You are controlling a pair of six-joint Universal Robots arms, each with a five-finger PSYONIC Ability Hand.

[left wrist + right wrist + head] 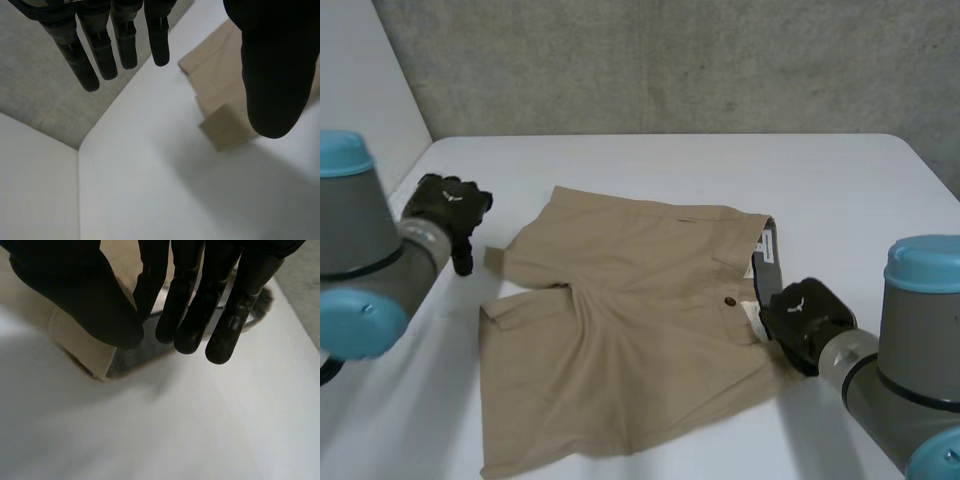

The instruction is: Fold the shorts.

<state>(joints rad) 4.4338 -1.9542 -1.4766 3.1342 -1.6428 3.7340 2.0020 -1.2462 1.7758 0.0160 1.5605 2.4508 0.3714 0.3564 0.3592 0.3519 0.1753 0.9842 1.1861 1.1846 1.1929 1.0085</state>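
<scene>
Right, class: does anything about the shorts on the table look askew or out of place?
The shorts lie mostly flat, but a leg hem corner near the left hand is flipped over, and the waistband gapes open by the right hand, showing its dark lining.

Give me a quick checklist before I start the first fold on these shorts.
1. Shorts lying flat on the table: ok.
2. Leg hem by the left hand smooth: not ok, its corner is turned over.
3. Left hand open and off the cloth: ok.
4. Right hand over the waistband: ok.
5. Right hand fingers pinching the waistband: ok, nearly closed on its edge.
</scene>
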